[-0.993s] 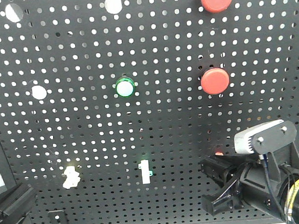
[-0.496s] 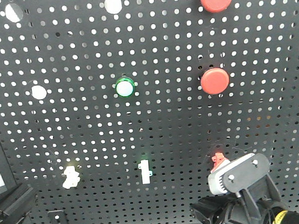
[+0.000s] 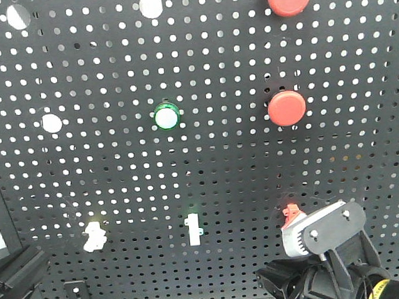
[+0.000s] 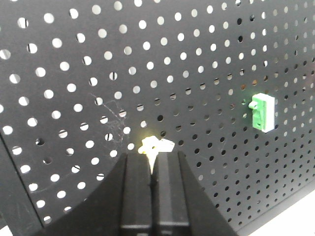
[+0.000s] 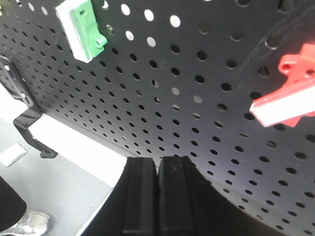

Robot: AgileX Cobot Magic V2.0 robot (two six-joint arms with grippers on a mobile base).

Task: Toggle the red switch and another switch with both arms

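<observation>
Holds the left hand [image 4: 153, 162] fully closed on nothing, fingers pressed into one blunt tip, likely because nudging so tiny a lever goes better than pinching it. Points that tip straight at the yellow switch [image 4: 155, 146], right at the tip's end and perhaps touching; cannot tell contact for sure. Sits below it, low on the pegboard [image 4: 74, 73], with the green toggle [image 4: 262, 112] well off to one side, so little chance of catching the wrong lever.

Holds the right hand [image 5: 158, 164] the same way: closed flush, empty. Aims at bare pegboard here, not at the red switch [image 5: 290, 93], up and to the side of the tip and clearly apart from it in the wrist view, white lever end slanting downward. Shows, from the front, the grey plate [image 3: 323, 228] just under that switch, near the pegboard's bottom edge. Looks staged below the lever for an upward sweep; calls for a shift up and across first. Could slip off so small a lever, or press the pegboard instead, if lined up badly.
</observation>
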